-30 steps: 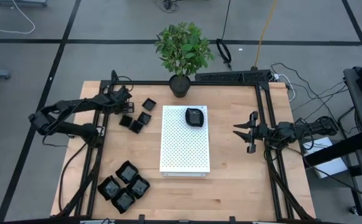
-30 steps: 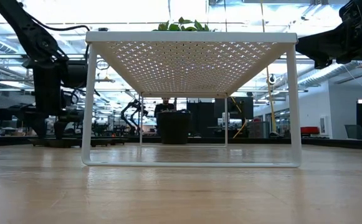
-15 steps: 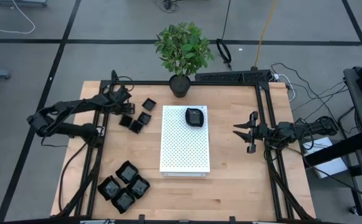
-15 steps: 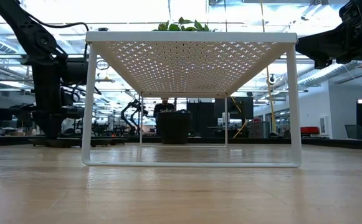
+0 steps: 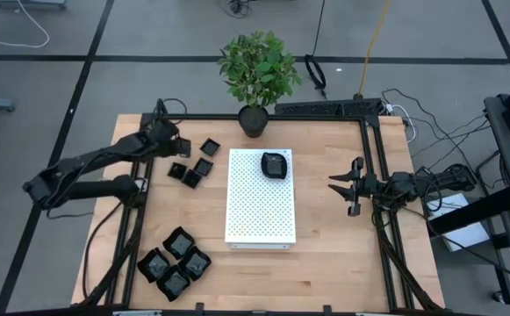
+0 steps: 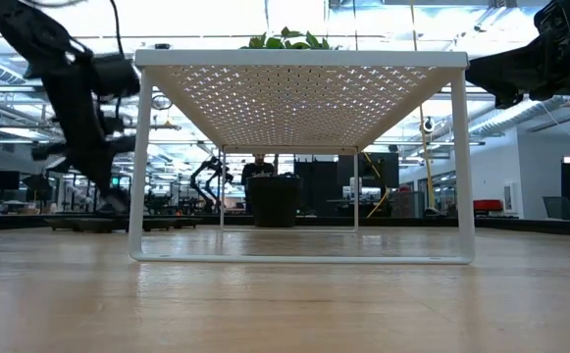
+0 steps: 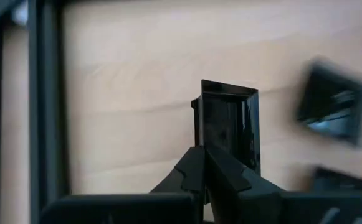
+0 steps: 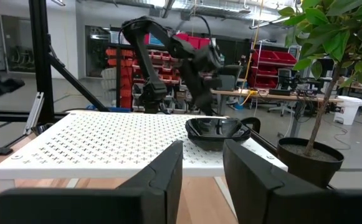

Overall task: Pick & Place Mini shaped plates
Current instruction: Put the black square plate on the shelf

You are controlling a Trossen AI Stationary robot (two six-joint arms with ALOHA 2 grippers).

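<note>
My left gripper hangs above the table's far left, shut on a small square black plate. Several more small square plates lie on the wood just right of it. A rounded black plate rests on the far right corner of the white perforated board and also shows as a rounded plate in the right wrist view. Several larger wavy-edged plates sit clustered at the near left. My right gripper waits open to the right of the board, nothing between its fingers. My left gripper pinches one side wall of the small square plate between its two fingertips, which come slanting down from the left. The plate sticks out beyond the fingertips with its hollow facing the wrist camera. It is lifted clear of the wood.
A potted plant stands at the far edge behind the board. A black frame rail runs around the table. Bare wood lies in front of the board and between the board and my right gripper.
My left gripper has risen above the small square plates and tipped, taking one of them up with it. That plate is now lifted clear of the table. The arm behind it has swung toward the table's left.
</note>
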